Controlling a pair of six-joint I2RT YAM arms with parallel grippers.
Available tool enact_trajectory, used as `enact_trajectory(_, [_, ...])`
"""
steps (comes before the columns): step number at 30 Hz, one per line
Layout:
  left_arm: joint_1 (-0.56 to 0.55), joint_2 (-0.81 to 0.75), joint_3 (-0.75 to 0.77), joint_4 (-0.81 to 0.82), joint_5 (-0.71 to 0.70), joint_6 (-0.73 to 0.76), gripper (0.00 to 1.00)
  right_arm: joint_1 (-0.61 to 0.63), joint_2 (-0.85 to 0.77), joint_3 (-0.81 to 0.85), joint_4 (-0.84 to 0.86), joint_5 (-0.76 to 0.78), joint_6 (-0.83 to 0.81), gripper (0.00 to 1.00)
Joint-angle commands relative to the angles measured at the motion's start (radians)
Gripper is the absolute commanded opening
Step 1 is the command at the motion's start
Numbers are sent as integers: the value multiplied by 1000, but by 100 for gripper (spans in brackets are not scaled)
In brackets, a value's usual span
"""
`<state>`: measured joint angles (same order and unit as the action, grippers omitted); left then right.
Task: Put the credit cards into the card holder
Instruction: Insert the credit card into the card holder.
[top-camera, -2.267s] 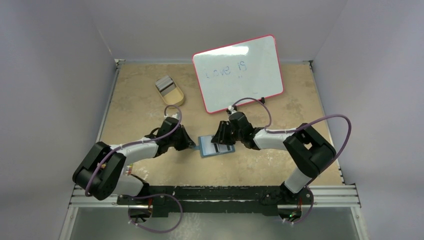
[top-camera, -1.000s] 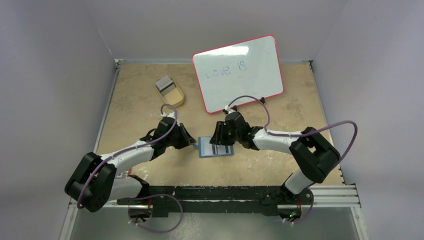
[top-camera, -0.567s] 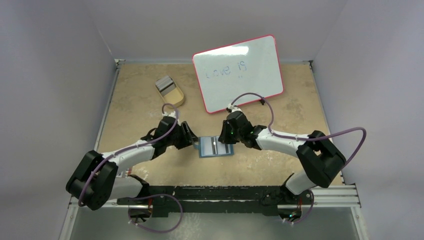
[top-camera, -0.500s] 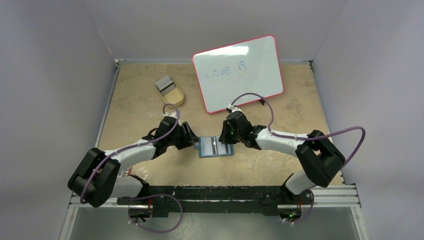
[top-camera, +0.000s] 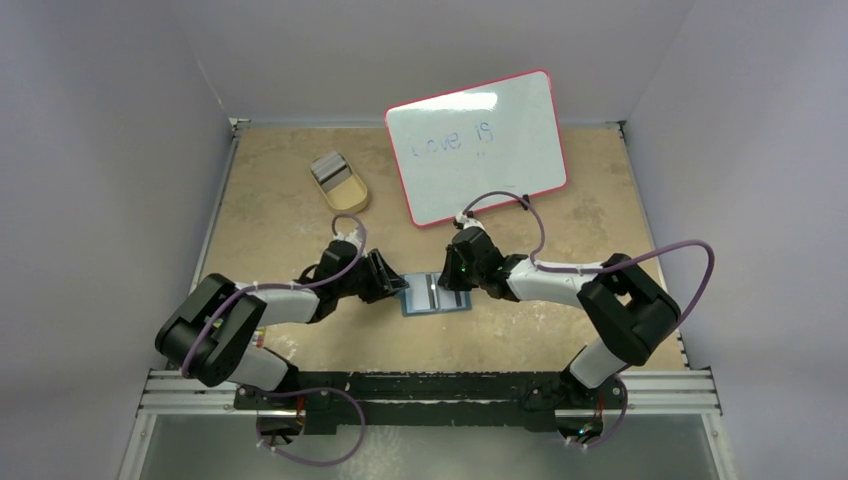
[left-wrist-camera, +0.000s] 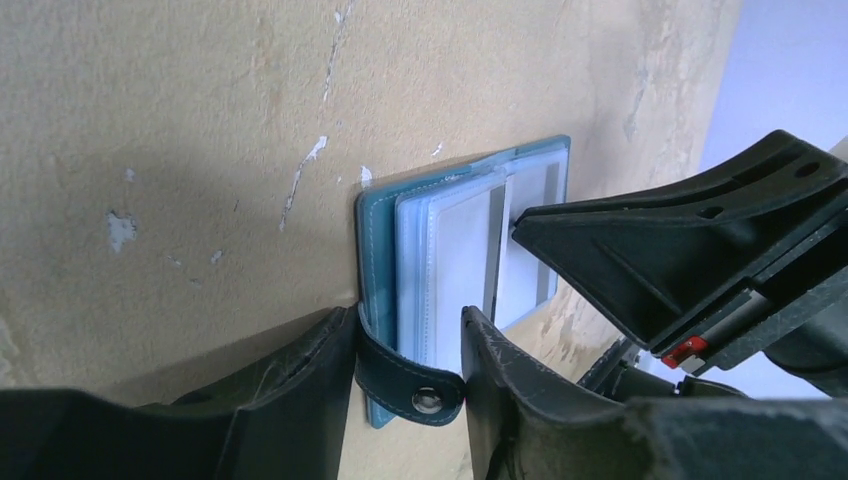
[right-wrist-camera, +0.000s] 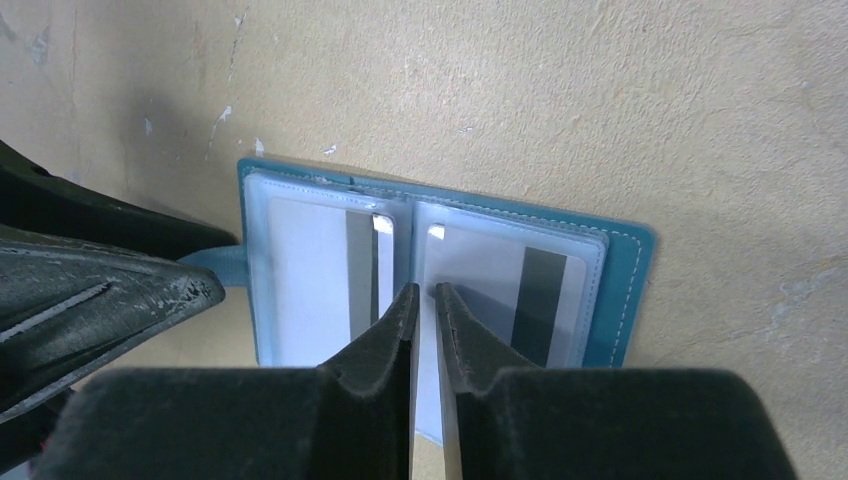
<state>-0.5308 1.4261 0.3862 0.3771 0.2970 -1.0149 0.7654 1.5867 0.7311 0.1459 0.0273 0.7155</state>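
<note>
The teal card holder (top-camera: 437, 297) lies open on the table between my two grippers. Its clear sleeves hold grey credit cards with dark stripes, one on the left (right-wrist-camera: 320, 285) and one on the right (right-wrist-camera: 515, 290). More grey cards (top-camera: 328, 167) rest on the tan tray's far end. My left gripper (left-wrist-camera: 408, 320) is open, straddling the holder's left edge (left-wrist-camera: 378, 220), with the snap tab (left-wrist-camera: 415, 385) in the gap. My right gripper (right-wrist-camera: 421, 290) is almost fully shut, tips over the holder's middle fold. Whether a sleeve is pinched does not show.
A tan oval tray (top-camera: 348, 195) sits at the back left. A red-framed whiteboard (top-camera: 475, 145) stands at the back centre, just behind the right arm. The two grippers (top-camera: 395, 283) (top-camera: 449, 283) are close together over the holder.
My left gripper has opened and now straddles the holder's tab edge. My right gripper has closed to a slit over the fold. The holder shifted slightly right.
</note>
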Motion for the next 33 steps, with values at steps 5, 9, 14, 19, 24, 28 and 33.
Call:
enact_trajectory(5, [-3,20,-43,305,99,-117,28,-2,6,-44,16,-2,18,13])
enact_trajectory(9, [-3,34,-66,399,110,-155,31,-2,0,-53,27,-9,23,13])
enact_trajectory(14, [-4,60,-78,499,126,-194,38,-3,-1,-60,31,-9,25,13])
enact_trajectory(19, [-7,89,-65,497,132,-187,38,-2,-9,-64,30,-9,26,13])
enact_trajectory(24, [-16,116,-53,492,133,-167,35,-2,-5,-64,33,-12,27,13])
enact_trajectory(28, [-26,133,-42,496,134,-158,26,-2,-2,-64,38,-14,27,13])
enact_trajectory(33, [-38,139,-29,479,128,-137,20,-2,4,-67,47,-21,27,13])
